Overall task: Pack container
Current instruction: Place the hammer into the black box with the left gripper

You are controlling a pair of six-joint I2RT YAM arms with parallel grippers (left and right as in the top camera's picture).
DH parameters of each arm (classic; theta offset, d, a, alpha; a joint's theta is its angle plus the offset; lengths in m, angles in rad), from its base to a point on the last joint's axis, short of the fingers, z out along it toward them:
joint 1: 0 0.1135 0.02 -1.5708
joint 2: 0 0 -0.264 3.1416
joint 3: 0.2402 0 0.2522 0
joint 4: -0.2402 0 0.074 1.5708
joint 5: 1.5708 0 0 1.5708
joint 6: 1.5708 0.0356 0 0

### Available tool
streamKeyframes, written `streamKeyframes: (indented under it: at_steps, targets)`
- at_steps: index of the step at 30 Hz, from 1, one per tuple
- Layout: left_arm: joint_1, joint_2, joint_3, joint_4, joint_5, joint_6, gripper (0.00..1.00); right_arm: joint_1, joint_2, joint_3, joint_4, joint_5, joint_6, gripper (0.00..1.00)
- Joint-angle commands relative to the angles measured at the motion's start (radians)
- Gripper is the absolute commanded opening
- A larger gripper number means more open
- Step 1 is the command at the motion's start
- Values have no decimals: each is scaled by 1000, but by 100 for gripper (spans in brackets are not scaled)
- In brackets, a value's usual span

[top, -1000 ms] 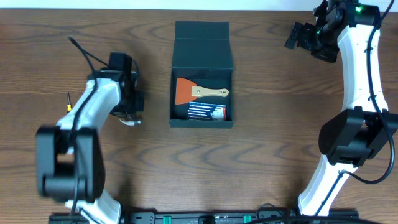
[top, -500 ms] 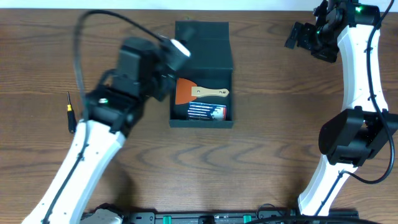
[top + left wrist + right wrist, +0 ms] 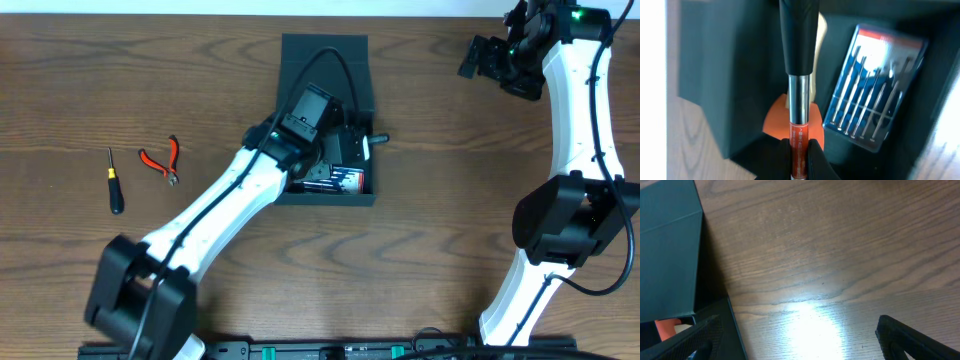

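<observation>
Brown wood-grain table (image 3: 450, 200), seen from above, with a pale strip along its far edge and a dark rail along its near edge. The container (image 3: 325, 198), dark teal-green, stands in the middle of the table towards the far side; its hinged lid (image 3: 325, 60) is laid back flat on the far side and its mouth is open. Inside lie an orange scraper (image 3: 775, 122) and, to its right in the wrist view, a blue case of bits (image 3: 875, 95). The left arm crosses diagonally from the near left corner; the left gripper (image 3: 348, 148) hangs over the container's opening, its fingers (image 3: 774, 161) clenched on the red section of a black-handled tool (image 3: 799, 35). The tool's handle end reaches the container's right rim in the overhead view; whether the tool touches the contents cannot be told. The right gripper (image 3: 480, 58) is held at the far right, well apart from the container, its fingers (image 3: 910, 335) spread wide over bare wood and grasping nothing. The lid's edge shows at the left of its wrist view. Red pliers (image 3: 160, 160) and a small screwdriver (image 3: 113, 185) lie on the left of the table, near each other and well apart from the container. A wide stretch of wood lies between the container's right wall and the right arm.
</observation>
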Motion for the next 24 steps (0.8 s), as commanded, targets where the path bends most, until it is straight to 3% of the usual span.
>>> streamKeyframes:
  at_steps: [1, 10, 24]
  targets:
    - [6, 51, -5, 17, -34, 40, 6, -2, -4, -4, -2, 3, 15, 99]
    - [30, 111, -5, 103, -70, -122, 6, -2, -3, -4, -2, 3, 15, 99]
    - [47, 169, -5, 86, -71, -177, 6, -2, -3, -4, -2, 3, 15, 99]
